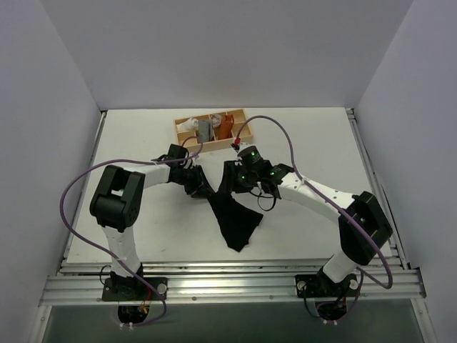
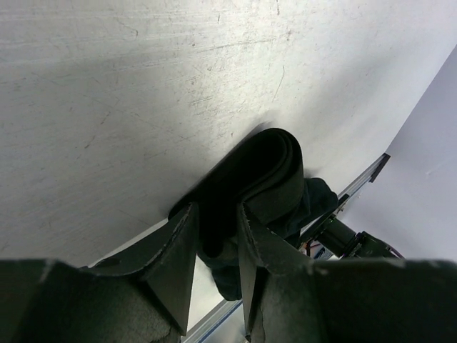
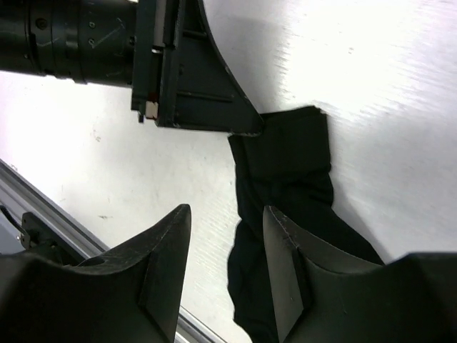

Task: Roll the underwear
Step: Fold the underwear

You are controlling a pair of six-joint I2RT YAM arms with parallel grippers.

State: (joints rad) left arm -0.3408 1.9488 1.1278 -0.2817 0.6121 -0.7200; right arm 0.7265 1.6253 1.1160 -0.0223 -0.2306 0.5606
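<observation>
Closing on a folded edge of the black underwear (image 1: 235, 221), the left hand (image 2: 216, 209) is seen with its fingers close together. The cloth lies between them, and a rounded fold stands out past the tips. On the right hand (image 3: 227, 209) the fingers are spread apart and nothing is pinched. Part of the garment is seen under the gap, but whether it is touched cannot be told.

Both hands are found just on the near side of the wooden tray (image 1: 178, 128), the left one off the tray's left half and the right one off its right half. The underwear is laid out on the white counter (image 1: 321, 143), running from the hands away from the tray and narrowing to a point on the side farthest from it.

Inside the tray, a white roll (image 1: 188, 125), a grey roll (image 1: 206, 128) and an orange-brown roll (image 1: 225, 126) are set side by side.
</observation>
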